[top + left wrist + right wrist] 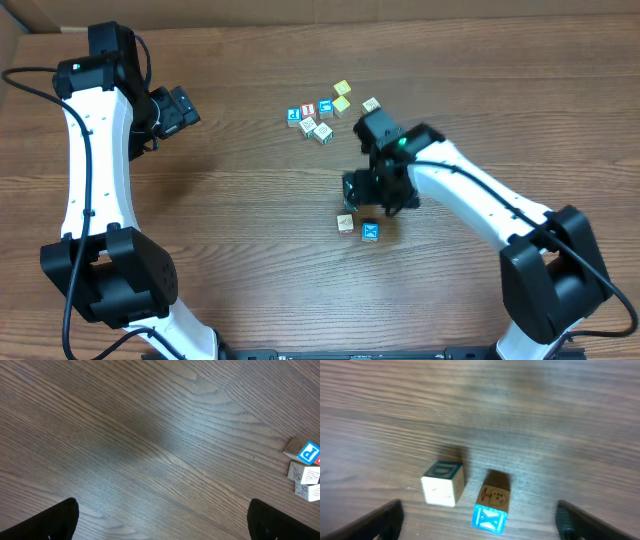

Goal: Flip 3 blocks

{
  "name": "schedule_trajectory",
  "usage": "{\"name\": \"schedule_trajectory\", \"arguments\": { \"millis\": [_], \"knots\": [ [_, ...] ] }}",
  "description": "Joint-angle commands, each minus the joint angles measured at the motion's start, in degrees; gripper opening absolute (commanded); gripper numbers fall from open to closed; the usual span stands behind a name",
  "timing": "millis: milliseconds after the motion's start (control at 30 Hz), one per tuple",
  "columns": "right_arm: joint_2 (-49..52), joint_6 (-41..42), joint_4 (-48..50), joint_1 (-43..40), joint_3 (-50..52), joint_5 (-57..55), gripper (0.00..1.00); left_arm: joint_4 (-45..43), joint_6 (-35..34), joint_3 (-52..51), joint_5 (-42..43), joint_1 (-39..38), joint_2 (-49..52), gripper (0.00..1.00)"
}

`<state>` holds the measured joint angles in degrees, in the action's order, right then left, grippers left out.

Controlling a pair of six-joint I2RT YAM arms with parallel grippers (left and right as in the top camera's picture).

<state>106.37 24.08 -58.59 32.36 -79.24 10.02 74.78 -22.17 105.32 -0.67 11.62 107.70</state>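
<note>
Two blocks lie side by side on the wooden table. One has a blue face with a white X (490, 519) (370, 231) and a brown drawing on its back side. The other is a cream block (443, 485) (346, 222) with a greenish letter on its back side. My right gripper (480, 530) (377, 200) hovers just above and behind them, open, with both fingers wide of the pair and touching neither. My left gripper (162, 527) (180, 108) is open over bare table at the far left, nothing between its fingers.
A cluster of other cubes sits at the back centre: a blue P cube (294, 115) (309, 453), a red-faced cube (308, 110), a blue one (325, 107), two yellow cubes (342, 95) and cream ones (315, 129) (304, 473).
</note>
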Motion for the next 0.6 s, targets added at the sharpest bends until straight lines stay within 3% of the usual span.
{"name": "schedule_trajectory", "arguments": {
  "millis": [0,133,167,267,333,400,567],
  "knots": [
    [-0.15,-0.48,-2.93,-1.46,-6.36,0.66,1.00,-0.04,-0.13,1.29,0.24,-0.39,0.42,1.00],
    [-0.15,-0.48,-5.22,-1.92,-7.82,3.63,1.00,-0.04,-0.15,1.29,0.24,-0.39,0.42,1.00],
    [-0.15,-0.48,-6.29,-1.90,-7.69,3.54,0.92,-0.04,-0.15,1.29,0.24,-0.39,0.42,1.00],
    [-0.15,0.00,-8.28,-1.90,-6.56,3.58,0.34,-0.04,-0.13,1.29,0.24,-0.39,0.42,1.00],
    [-0.15,0.74,-9.29,-1.60,-5.31,3.54,0.13,-0.07,-0.15,1.29,0.24,-0.39,0.42,1.00],
    [-0.15,4.31,-9.51,-0.92,-2.97,2.82,0.06,-0.07,-0.13,1.29,0.24,-0.39,0.42,1.00],
    [-0.15,11.02,-8.72,-0.44,3.21,0.68,0.05,-0.07,-0.13,1.29,0.24,-0.39,0.42,1.00]
  ]
}}
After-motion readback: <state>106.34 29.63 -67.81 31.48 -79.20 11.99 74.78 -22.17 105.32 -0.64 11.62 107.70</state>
